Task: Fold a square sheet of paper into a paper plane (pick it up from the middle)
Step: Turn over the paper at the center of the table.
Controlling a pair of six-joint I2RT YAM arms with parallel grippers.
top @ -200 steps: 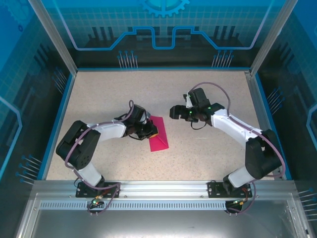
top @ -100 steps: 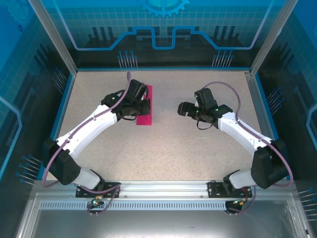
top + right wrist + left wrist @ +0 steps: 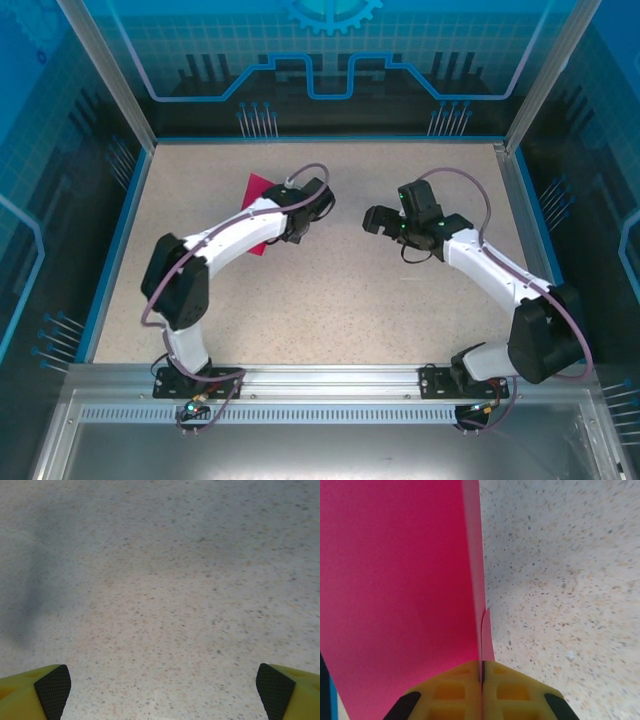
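The square sheet of paper (image 3: 262, 190) is magenta-pink and folded along a sharp crease. It hangs just above the table at the back left of centre, partly hidden behind my left forearm. My left gripper (image 3: 290, 222) is shut on its folded edge. In the left wrist view the yellow fingers (image 3: 450, 692) press together on the crease, midway at the gripper (image 3: 482, 667), and the pink panel (image 3: 395, 580) spreads up and to the left. My right gripper (image 3: 372, 220) hovers open to the right of it, apart from the paper, its pads (image 3: 52, 687) wide over bare table.
The speckled beige tabletop (image 3: 340, 300) is bordered by a blue rim (image 3: 120, 240) and transparent enclosure walls. Both arm bases sit on the metal rail (image 3: 320, 385) at the near edge.
My left arm has carried the pink paper from the table's middle back and to the left, turning its wrist. My right gripper drew slightly right and opened wider.
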